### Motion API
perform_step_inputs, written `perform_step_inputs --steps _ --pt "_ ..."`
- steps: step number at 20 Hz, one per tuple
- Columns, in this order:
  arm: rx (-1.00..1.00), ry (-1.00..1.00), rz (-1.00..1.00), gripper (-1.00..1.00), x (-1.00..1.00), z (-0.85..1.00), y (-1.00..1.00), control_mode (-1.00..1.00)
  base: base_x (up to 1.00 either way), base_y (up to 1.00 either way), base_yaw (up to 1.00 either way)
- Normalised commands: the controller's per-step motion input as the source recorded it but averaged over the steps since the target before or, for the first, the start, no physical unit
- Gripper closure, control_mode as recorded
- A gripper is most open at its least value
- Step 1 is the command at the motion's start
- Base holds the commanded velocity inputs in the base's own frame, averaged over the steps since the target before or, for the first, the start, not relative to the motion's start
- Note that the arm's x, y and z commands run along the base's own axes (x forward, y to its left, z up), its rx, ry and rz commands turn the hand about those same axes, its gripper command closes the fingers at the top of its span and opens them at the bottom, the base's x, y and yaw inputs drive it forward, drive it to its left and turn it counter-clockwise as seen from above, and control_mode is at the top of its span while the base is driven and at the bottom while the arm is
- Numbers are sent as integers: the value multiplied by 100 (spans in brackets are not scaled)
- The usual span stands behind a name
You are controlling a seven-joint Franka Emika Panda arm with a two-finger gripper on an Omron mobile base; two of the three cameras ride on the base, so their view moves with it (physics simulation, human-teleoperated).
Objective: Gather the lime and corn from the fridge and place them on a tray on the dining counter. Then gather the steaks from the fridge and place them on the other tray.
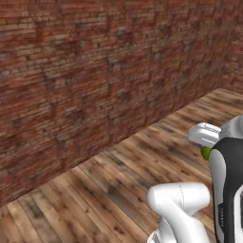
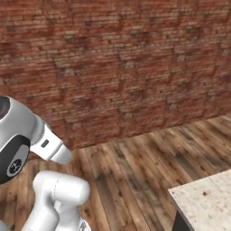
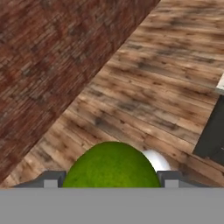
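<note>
A red brick wall (image 1: 85,71) fills the scene from nine o'clock across to twelve, with a wooden plank floor (image 1: 118,180) running along its foot. In the hand view the claw (image 3: 112,179) is closed on a bright green lime (image 3: 111,166), one finger on each side at six o'clock, carried above the floor. At four o'clock in the right base view, a corner of the beige speckled worktop (image 2: 207,198) shows.

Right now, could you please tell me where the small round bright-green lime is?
The small round bright-green lime sits between the gripper's dark fingertips in the hand view, above the wooden floor.
</note>
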Motion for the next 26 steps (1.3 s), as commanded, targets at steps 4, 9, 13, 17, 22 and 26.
perform_step_inputs --steps 4,9,13,17,22,26 --pt "0 0 0 100 0 0 0 100 78 19 -46" --pt "0 0 0 100 0 0 0 100 69 7 -48" --pt "0 0 0 100 0 0 0 100 67 4 -48" --pt "0 0 0 100 0 0 0 100 67 5 -47" --pt "0 0 0 100 0 0 0 100 66 36 -48" --pt "0 0 0 100 0 0 0 100 71 56 -46"
